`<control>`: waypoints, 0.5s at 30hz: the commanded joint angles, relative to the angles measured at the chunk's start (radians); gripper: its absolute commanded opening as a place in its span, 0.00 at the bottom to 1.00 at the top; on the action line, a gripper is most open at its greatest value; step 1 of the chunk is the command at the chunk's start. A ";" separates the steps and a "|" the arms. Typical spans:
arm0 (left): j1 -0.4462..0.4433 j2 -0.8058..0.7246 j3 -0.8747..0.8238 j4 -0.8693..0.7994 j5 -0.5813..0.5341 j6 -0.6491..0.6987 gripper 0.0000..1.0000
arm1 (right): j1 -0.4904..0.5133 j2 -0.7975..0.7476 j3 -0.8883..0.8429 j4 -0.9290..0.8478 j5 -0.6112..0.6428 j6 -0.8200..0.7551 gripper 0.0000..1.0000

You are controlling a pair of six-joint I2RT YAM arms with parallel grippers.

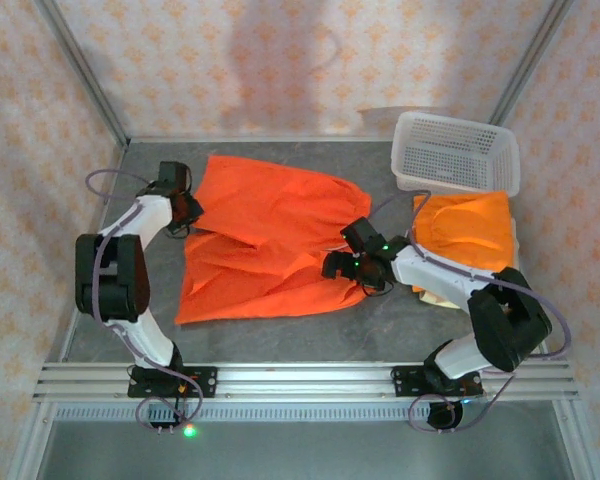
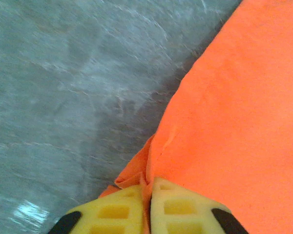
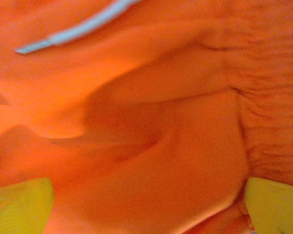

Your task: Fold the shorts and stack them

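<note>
We have one pair of orange shorts (image 1: 265, 235) lying open across the middle of the worktop (image 1: 280, 335). The step in hand, as we read it, is taking hold of both sides for the first fold. Our left end effector (image 2: 149, 191) is at the far left edge of the cloth with its yellow fingers (image 2: 118, 210) pressed together, pinching a small ridge of the hem. Our right end effector (image 3: 147, 207) sits low over the right side of the same pair, spread wide, with loose folds of cloth between its fingers. The gathered waistband (image 3: 268, 97) is to one side and the white drawstring (image 3: 73, 29) lies just beyond; it grips nothing yet.

To do this well, we would close the right side on a good bite of cloth near the waistband, not on the drawstring alone, which would likely slip or pull through. The left pinch looks thin, so we would lift gently with both arms level, or the soft fabric may slide out. We would carry the edges together so the fold lands flat, with no trapped wrinkles. The folded stack (image 1: 470, 232), an orange pair over a pale one, lies at the right just beside the white basket (image 1: 455, 150), where this pair should end up
</note>
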 commanded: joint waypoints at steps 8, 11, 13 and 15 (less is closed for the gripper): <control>0.041 -0.245 -0.185 0.147 0.196 -0.087 0.82 | -0.004 -0.062 0.027 0.019 -0.023 -0.008 1.00; 0.016 -0.336 -0.225 0.124 0.244 -0.105 0.86 | -0.005 -0.042 0.099 0.026 -0.038 -0.025 1.00; -0.011 -0.400 -0.265 0.113 0.256 -0.119 0.90 | -0.005 0.009 0.168 0.025 -0.054 -0.039 1.00; -0.044 -0.468 -0.315 0.099 0.259 -0.133 0.94 | -0.006 0.082 0.264 0.002 -0.062 -0.063 1.00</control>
